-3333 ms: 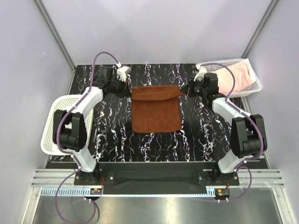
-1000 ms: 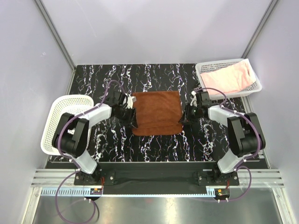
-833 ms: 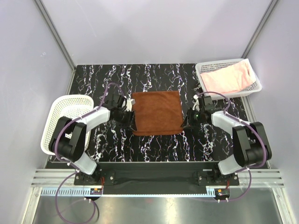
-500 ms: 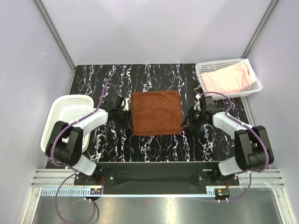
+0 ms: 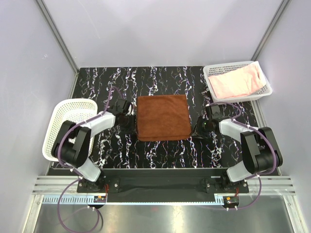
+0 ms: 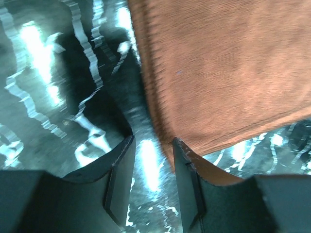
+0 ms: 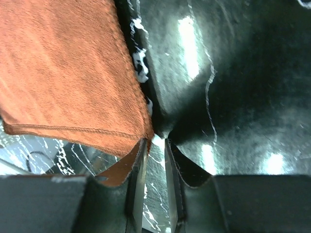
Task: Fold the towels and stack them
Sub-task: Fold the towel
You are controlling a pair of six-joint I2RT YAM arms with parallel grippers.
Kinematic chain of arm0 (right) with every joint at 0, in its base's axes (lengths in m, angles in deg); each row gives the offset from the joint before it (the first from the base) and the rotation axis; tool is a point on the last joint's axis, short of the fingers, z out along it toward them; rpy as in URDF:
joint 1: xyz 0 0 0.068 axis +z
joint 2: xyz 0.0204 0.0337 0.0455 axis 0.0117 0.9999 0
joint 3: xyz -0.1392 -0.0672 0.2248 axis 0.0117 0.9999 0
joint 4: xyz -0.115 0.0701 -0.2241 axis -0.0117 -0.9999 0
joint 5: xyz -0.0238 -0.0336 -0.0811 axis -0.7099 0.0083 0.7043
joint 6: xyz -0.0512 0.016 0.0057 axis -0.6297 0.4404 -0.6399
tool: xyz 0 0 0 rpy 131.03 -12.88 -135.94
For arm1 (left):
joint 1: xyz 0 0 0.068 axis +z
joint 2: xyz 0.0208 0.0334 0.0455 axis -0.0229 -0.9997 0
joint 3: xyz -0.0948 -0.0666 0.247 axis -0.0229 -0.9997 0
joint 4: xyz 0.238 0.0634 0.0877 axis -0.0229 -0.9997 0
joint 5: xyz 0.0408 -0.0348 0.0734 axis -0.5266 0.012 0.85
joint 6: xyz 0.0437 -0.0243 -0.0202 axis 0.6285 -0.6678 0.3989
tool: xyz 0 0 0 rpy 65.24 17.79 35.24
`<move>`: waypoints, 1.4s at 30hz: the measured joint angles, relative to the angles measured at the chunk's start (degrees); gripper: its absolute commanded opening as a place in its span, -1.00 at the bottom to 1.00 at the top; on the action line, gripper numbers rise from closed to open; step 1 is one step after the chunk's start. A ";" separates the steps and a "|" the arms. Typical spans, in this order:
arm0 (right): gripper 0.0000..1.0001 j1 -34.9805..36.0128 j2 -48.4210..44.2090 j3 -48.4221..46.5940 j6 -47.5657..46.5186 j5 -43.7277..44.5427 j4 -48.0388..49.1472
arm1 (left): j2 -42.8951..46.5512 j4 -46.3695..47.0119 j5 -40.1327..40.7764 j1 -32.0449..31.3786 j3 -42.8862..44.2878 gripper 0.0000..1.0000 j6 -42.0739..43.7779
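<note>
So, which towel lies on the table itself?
The brown towel, flat at the middle of the table; the pink towel lies in the far right basket instead.

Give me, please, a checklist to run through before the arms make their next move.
1. Brown towel folded flat, edges square: ok.
2. Left gripper open, nothing between jaws: ok.
3. Right gripper empty, jaws slightly apart: ok.
4. Right gripper clear of that towel's corner: cannot tell, they meet in the wrist view.
5. Pink towel lying in right basket: ok.
6. Left basket contents: none seen.
</note>
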 measured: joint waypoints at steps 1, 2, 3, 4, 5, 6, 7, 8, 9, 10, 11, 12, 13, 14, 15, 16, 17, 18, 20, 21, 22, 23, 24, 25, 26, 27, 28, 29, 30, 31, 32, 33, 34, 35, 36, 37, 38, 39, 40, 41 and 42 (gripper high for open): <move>-0.45 0.04 -0.39 0.22 0.07 0.42 -0.17 | 0.63 -0.87 1.07 0.00 0.00 -0.16 0.22; -0.44 0.04 -0.74 0.28 0.04 0.87 -0.59 | 1.51 -1.70 1.99 0.00 0.00 -0.16 0.46; -0.44 0.07 -1.16 0.26 0.04 1.46 -1.09 | 2.29 -2.38 2.47 0.00 0.02 -0.16 0.57; -0.44 0.04 -1.64 0.20 0.04 1.95 -1.86 | 3.52 -2.99 2.69 0.00 0.02 -0.16 0.66; -0.45 0.04 -2.27 0.13 0.04 2.45 -2.54 | 4.85 -3.19 2.69 0.04 0.07 -0.16 0.72; -0.46 0.04 -2.86 -0.09 0.04 2.64 -3.43 | 6.08 -3.19 2.29 0.07 0.24 -0.17 0.81; -0.47 0.04 -3.48 -0.46 0.04 2.89 -4.26 | 7.23 -2.93 1.51 0.04 0.50 -0.17 0.79; -0.47 0.04 -3.93 -1.01 0.04 2.93 -4.98 | 8.28 -2.47 0.61 -0.02 0.76 -0.17 0.76; -0.48 0.07 -4.28 -1.46 0.09 2.91 -5.18 | 9.01 -1.92 -0.44 -0.17 1.05 -0.18 0.52; -0.49 0.11 -4.57 -1.95 0.17 2.84 -5.14 | 9.33 -1.22 -1.53 -0.35 1.29 -0.19 0.33; -0.51 0.20 -4.83 -2.32 0.42 2.75 -5.03 | 9.33 -0.31 -2.60 -0.57 1.33 -0.20 0.09; -0.54 0.44 -5.01 -2.62 0.63 2.58 -4.92 | 9.03 0.50 -4.15 -0.83 1.25 -0.22 -0.31; -0.57 0.85 -5.07 -2.93 0.92 2.29 -4.74 | 8.76 1.03 -5.05 -1.03 1.07 -0.23 -0.74; -0.61 1.51 -5.07 -3.19 1.11 1.99 -4.44 | 8.37 1.70 -5.97 -1.25 0.72 -0.23 -1.18; -0.64 2.25 -5.05 -3.41 1.25 1.38 -4.13 | 8.07 2.60 -6.60 -1.49 0.11 -0.23 -1.60; -0.65 3.15 -4.98 -3.63 1.46 0.79 -3.74 | 7.87 3.30 -6.95 -1.66 -0.74 -0.24 -2.01; -0.68 3.78 -4.83 -3.76 1.70 0.24 -3.02 | 7.67 3.50 -7.04 -1.88 -1.60 -0.24 -2.36; -0.70 4.50 -4.46 -3.89 1.99 -0.72 -2.10 | 7.45 3.72 -6.95 -2.03 -2.51 -0.24 -2.62; -0.77 5.51 -3.17 -3.93 2.34 -1.84 -0.50 | 7.10 3.87 -6.75 -2.10 -4.24 -0.26 -2.91; -0.79 5.75 -2.29 -3.89 2.51 -2.01 0.04 | 6.86 3.85 -6.43 -2.10 -5.07 -0.27 -3.08; -0.80 5.86 -1.64 -3.67 2.64 -2.01 0.42 | 6.60 3.85 -6.10 -2.10 -5.79 -0.27 -3.17; -0.81 5.86 -1.03 -3.08 2.78 -1.84 1.09 | 6.43 4.02 -5.84 -2.10 -6.49 -0.27 -3.30; -0.81 5.88 -0.79 -2.05 2.93 -1.57 1.81 | 6.40 4.26 -5.44 -2.10 -7.26 -0.27 -3.37; -0.81 5.90 -0.81 -0.61 3.04 -1.27 2.75 | 6.40 4.48 -5.09 -2.10 -8.04 -0.27 -3.52; -0.82 5.90 -0.83 0.85 3.21 -0.92 3.50 | 6.40 4.94 -4.63 -2.10 -8.79 -0.27 -3.58; -0.82 5.92 -0.83 2.29 3.41 -0.66 4.24 | 6.45 5.38 -4.55 -2.03 -9.31 -0.27 -3.93; -0.82 5.84 -0.85 3.74 4.20 -1.22 5.16 | 6.60 5.64 -4.35 -2.03 -9.46 -0.28 -4.11; -0.82 5.75 -1.25 4.37 4.66 -1.49 6.19 | 6.62 5.97 -4.17 -2.05 -9.53 -0.28 -4.17; -0.82 5.79 -1.46 4.87 4.94 -1.44 7.04 | 6.62 6.36 -4.04 -2.05 -9.60 -0.30 -4.35; -0.82 5.81 -1.66 5.35 5.33 -1.53 7.82 | 6.62 6.56 -3.80 -2.05 -9.62 -0.30 -4.48; -0.81 5.81 -2.05 5.81 5.64 -1.44 8.35 | 6.62 6.60 -3.50 -2.08 -9.64 -0.30 -4.55; -0.81 5.86 -2.40 6.23 5.90 -1.18 8.81 | 6.62 6.64 -3.32 -2.10 -9.64 -0.31 -4.63; -0.81 5.90 -2.93 6.71 6.21 -0.83 9.14 | 6.67 6.67 -3.08 -2.12 -9.64 -0.31 -4.72; -0.81 5.92 -3.61 7.26 6.62 -0.44 9.31 | 6.69 6.67 -2.82 -2.12 -9.64 -0.31 -4.81; -0.80 5.92 -4.42 7.91 7.04 0.02 9.42 | 6.80 6.67 -2.47 -2.12 -9.64 -0.31 -4.85; -0.79 5.92 -5.42 8.72 7.43 0.52 9.57 | 7.04 6.60 -1.81 -2.14 -9.64 -0.31 -4.85; -0.79 5.92 -6.60 9.51 7.87 1.01 9.46 | 7.30 6.43 -1.05 -2.14 -9.64 -0.31 -4.83; -0.78 5.92 -7.56 10.01 8.09 1.29 9.16 | 7.56 6.16 -0.28 -2.14 -9.64 -0.31 -4.81; -0.78 5.92 -8.63 10.29 8.33 1.49 8.35 | 7.85 5.81 0.31 -2.14 -9.64 -0.31 -4.81; -0.77 5.92 -9.51 10.32 8.46 1.79 7.69 | 8.15 5.33 0.76 -2.14 -9.64 -0.31 -4.81; -0.77 5.92 -10.27 10.23 8.48 1.97 7.23 | 8.50 4.87 0.96 -2.14 -9.64 -0.31 -4.85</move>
